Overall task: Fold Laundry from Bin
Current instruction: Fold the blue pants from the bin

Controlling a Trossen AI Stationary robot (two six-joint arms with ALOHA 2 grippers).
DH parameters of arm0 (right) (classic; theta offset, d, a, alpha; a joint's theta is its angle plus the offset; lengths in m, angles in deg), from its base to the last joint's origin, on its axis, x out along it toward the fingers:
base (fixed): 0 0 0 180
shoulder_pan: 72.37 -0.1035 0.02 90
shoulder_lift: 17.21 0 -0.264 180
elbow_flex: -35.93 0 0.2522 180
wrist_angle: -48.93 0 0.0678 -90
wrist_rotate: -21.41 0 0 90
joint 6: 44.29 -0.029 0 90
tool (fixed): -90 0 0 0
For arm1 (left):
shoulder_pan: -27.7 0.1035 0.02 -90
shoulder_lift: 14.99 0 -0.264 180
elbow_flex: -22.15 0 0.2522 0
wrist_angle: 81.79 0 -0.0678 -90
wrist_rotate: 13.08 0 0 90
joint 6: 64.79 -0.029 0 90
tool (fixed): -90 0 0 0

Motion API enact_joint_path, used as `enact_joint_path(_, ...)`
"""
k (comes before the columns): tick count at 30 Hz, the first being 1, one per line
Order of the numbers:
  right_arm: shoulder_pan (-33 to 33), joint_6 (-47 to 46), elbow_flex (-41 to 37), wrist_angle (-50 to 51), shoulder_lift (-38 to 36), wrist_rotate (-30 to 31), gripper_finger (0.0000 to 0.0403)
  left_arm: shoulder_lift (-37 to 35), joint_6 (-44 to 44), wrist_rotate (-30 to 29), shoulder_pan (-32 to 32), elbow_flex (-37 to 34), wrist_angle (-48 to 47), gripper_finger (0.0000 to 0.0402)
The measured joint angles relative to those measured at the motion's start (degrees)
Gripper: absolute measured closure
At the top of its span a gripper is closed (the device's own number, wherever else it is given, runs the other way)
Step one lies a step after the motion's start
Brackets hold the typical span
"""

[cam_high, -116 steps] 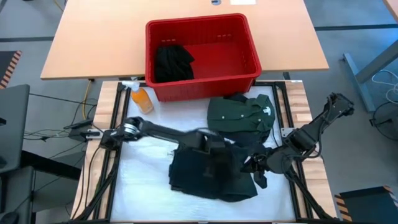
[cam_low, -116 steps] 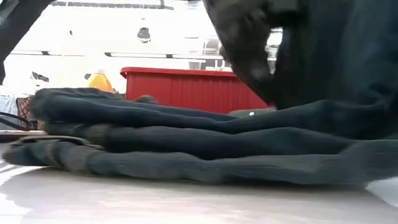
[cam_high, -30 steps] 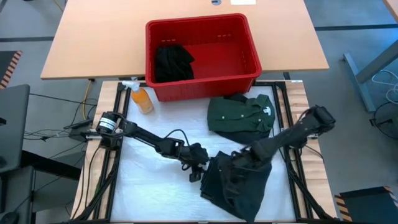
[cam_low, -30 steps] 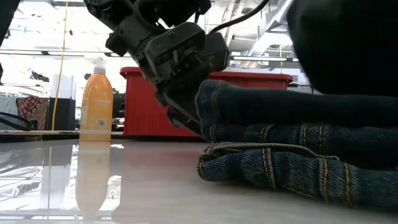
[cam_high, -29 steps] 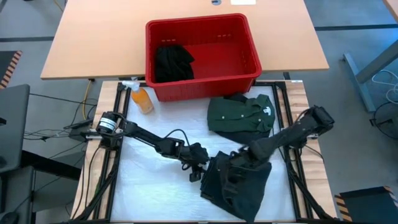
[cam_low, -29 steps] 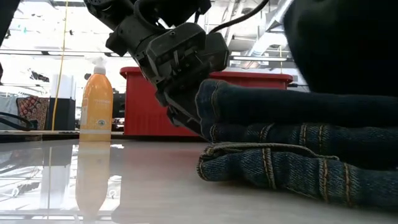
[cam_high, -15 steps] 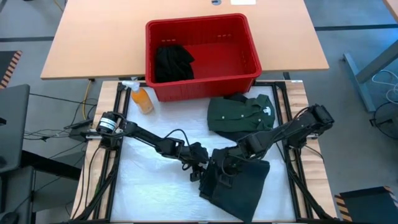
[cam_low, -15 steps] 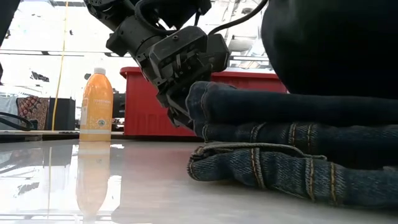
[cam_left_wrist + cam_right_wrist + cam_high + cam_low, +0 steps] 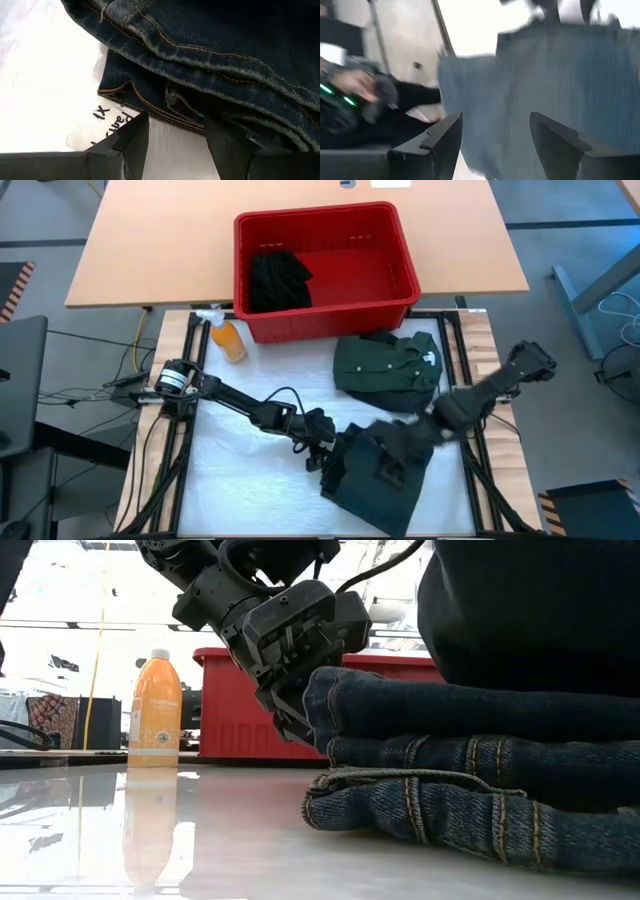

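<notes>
Folding was the step in hand, I judged: your left gripper (image 9: 322, 448) sat open against the edge of the folded jeans (image 9: 378, 472), holding nothing; your right gripper (image 9: 432, 427), open and empty, had pulled back off the jeans since 0.5 s earlier; next you needed to stack them by the green shirt (image 9: 388, 366); 1 garment (image 9: 276, 280) remained in the bin (image 9: 400, 298).

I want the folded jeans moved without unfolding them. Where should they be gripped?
Probably at the folded end of the jeans, coming in level from the left gripper side: the layers stack there into rounded edges, so open jaws could pinch all together.
</notes>
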Motion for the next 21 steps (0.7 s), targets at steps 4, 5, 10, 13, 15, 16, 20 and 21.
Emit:
enact_joint_path(4, -7.46, -8.22, -0.02, 6.86, 0.65, 2.92, 0.0143, 0.00, 0.04, 0.02, 0.15, 0.00, 0.00, 0.0223)
enact_joint_path(5, -8.99, -9.89, -0.26, 7.61, 1.39, 2.93, 0.0143, 0.00, 0.04, 0.02, 0.21, 0.00, -0.01, 0.0223)
enact_joint_path(10, -13.25, -8.96, -4.57, 0.77, 5.35, 3.40, 0.0143, 0.00, 0.32, 0.15, 0.62, 0.00, 0.00, 0.0223)
enact_joint_path(13, -12.54, -7.03, -7.74, -3.95, 6.11, 4.43, 0.0143, 0.00, 0.97, 0.13, 0.79, 0.00, 0.07, 0.0223)
enact_joint_path(15, -11.10, -5.32, -10.73, -6.64, 6.45, 4.68, 0.0143, 0.00, 1.10, 0.10, 0.79, 0.00, 0.06, 0.0223)
enact_joint_path(16, -10.23, -4.71, -12.38, -8.47, 6.48, 4.57, 0.0143, 0.00, 1.45, 0.13, 0.81, 0.00, 0.04, 0.0223)
enact_joint_path(20, -6.50, -0.17, -18.09, -16.63, 6.34, 3.93, 0.0143, 0.00, 3.30, 0.58, 0.79, 0.00, 0.00, 0.0223)
enact_joint_path(21, -5.52, 1.31, -19.51, -18.43, 6.33, 3.52, 0.0143, 0.00, 3.81, 0.61, 0.79, 0.00, 0.00, 0.0223)
